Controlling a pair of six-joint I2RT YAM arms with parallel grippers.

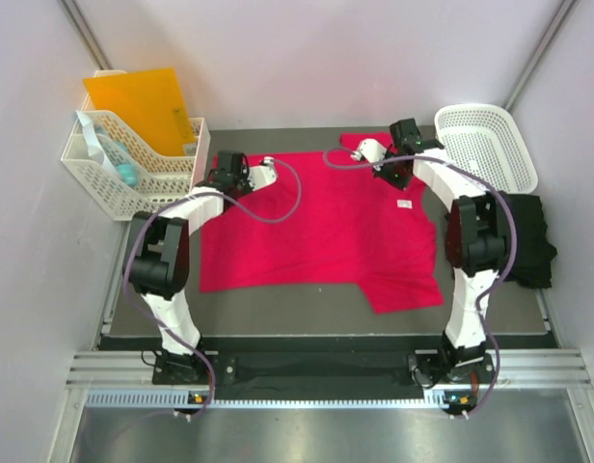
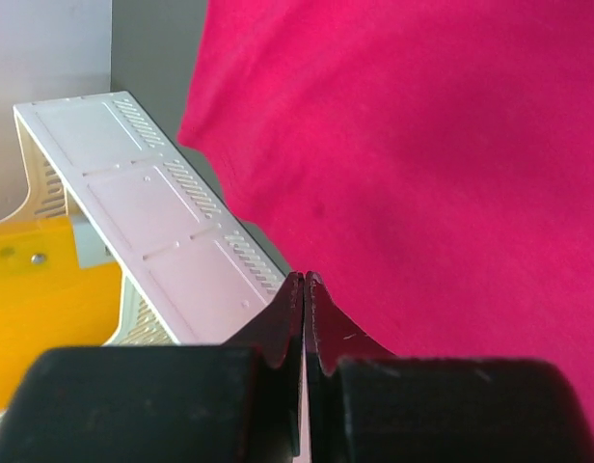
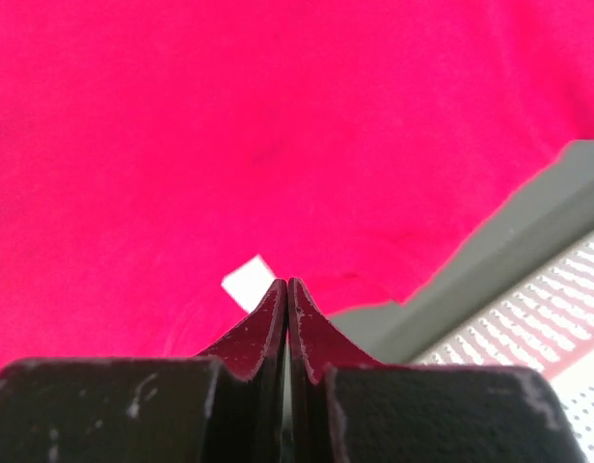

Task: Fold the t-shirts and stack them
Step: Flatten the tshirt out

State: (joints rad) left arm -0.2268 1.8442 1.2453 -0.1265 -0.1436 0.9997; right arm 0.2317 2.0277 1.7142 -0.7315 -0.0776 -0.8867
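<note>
The pinkish-red t-shirt [image 1: 316, 227] lies spread flat across the middle of the dark table [image 1: 278, 309], its small white neck label [image 1: 405, 204] toward the right. The black t-shirt [image 1: 530, 241] lies folded at the right edge, partly hidden behind the right arm. The left gripper [image 2: 305, 285] is pressed closed at the shirt's upper-left corner, with no cloth visible between its fingers. A white slotted organizer [image 1: 104, 183] holding an orange folder [image 1: 143, 106] stands close on its left. The right gripper [image 3: 286, 287] is likewise closed, just beside the label, over the shirt's upper-right part. The white lattice basket [image 1: 471, 111] stands near it in the upper right.
</note>
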